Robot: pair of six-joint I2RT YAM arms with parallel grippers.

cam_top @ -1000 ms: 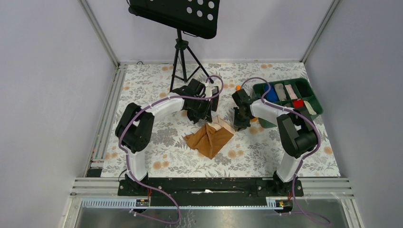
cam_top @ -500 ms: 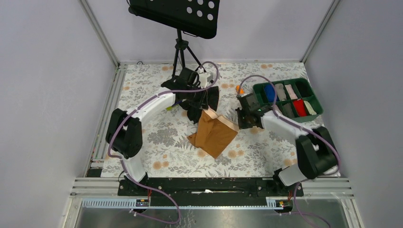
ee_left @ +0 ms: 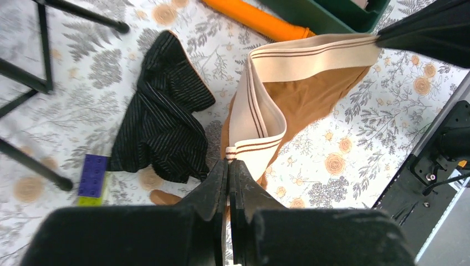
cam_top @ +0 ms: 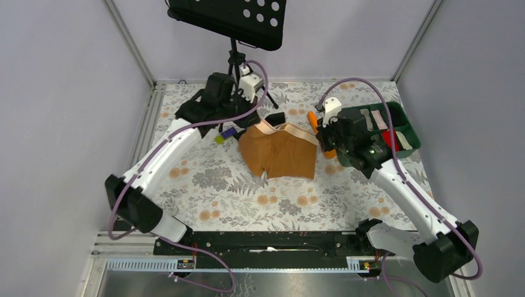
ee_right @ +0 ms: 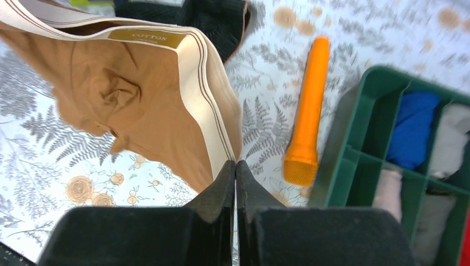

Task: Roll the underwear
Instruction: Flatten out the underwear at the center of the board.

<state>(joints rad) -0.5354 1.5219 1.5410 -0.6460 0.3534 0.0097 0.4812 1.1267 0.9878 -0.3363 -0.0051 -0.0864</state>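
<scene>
The underwear (cam_top: 277, 152), caramel-brown with a pale striped waistband (ee_left: 310, 55), hangs spread out above the table between both grippers. My left gripper (ee_left: 228, 160) is shut on one end of the waistband; in the top view it sits at the garment's upper left (cam_top: 252, 129). My right gripper (ee_right: 235, 163) is shut on the other end of the waistband (ee_right: 205, 100), at the garment's upper right (cam_top: 317, 137). The body of the underwear (ee_right: 127, 105) droops below the stretched band, which carries a gold label.
A black striped garment (ee_left: 161, 116) lies on the floral cloth behind the underwear. An orange cylinder (ee_right: 307, 111) lies beside a green divided bin (cam_top: 408, 127) of rolled fabrics. A purple block (ee_left: 93, 173) and a tripod's legs (ee_left: 33, 83) stand at the left.
Both arms have lifted and moved apart toward the back, raising the crumpled underwear off the table and stretching it flat. The right gripper has shut on the waistband.
</scene>
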